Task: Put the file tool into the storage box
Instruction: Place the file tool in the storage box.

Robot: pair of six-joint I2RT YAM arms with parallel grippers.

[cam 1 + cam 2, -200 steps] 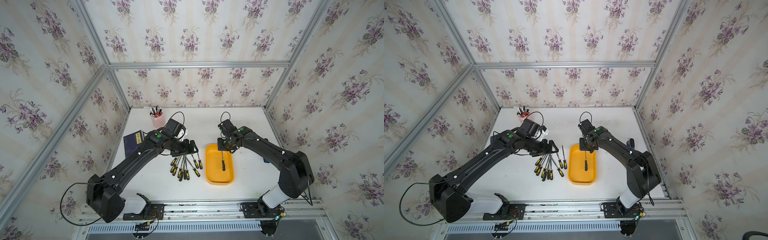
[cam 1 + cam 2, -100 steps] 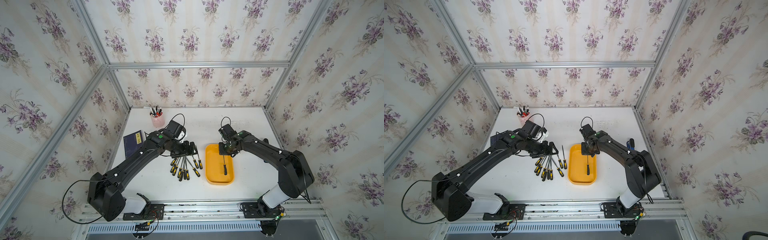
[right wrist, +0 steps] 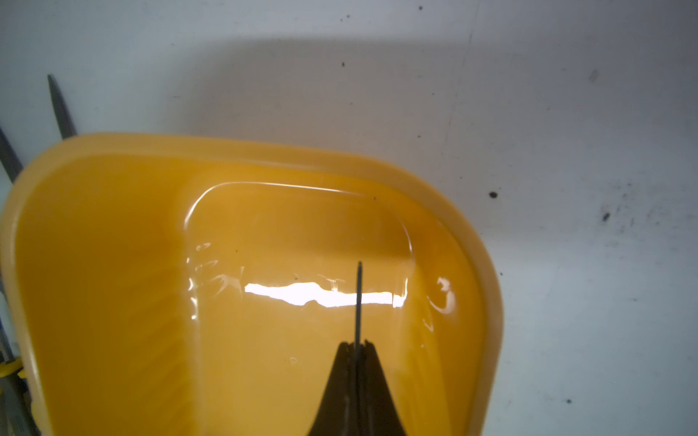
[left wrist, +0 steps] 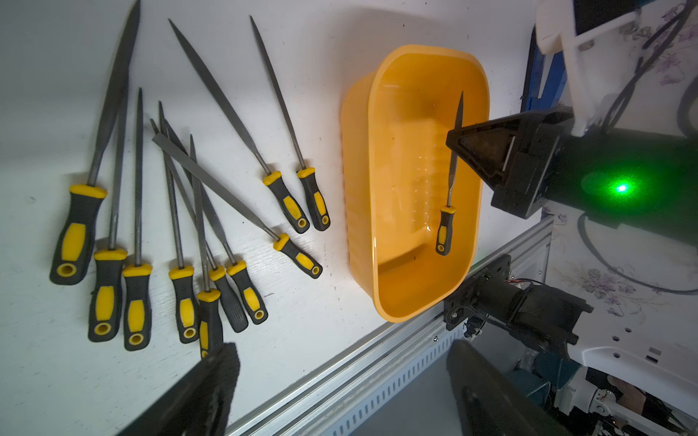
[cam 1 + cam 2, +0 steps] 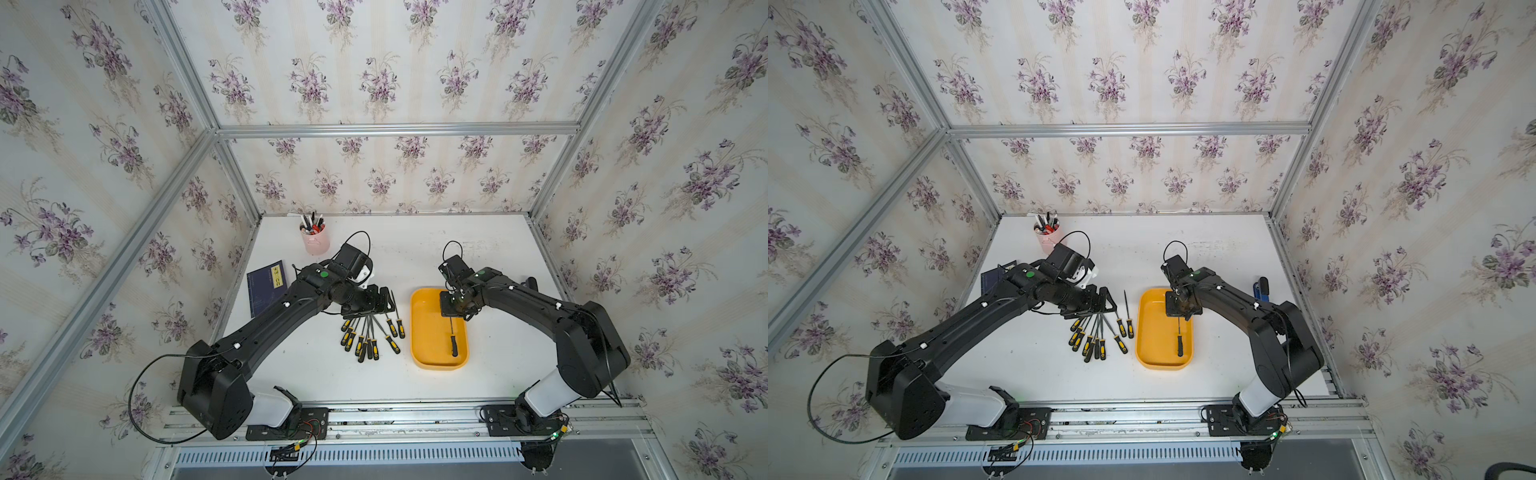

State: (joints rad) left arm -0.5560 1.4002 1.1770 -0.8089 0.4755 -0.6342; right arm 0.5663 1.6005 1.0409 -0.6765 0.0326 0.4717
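Your right claw (image 3: 357, 345) pinches one file (image 4: 451, 177) by its blade, low inside the box (image 5: 428, 328).
You hold it lengthwise with the handle down near the floor, so it should lie flat along the long side once freed; I can't tell whether the handle touches. Your left claw (image 5: 386, 300) hangs wide and empty over the loose files (image 5: 370, 336) fanned beside the box, placed for another pick.

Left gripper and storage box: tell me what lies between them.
Two yellow-handled files lie on the table between them, as both top views show.
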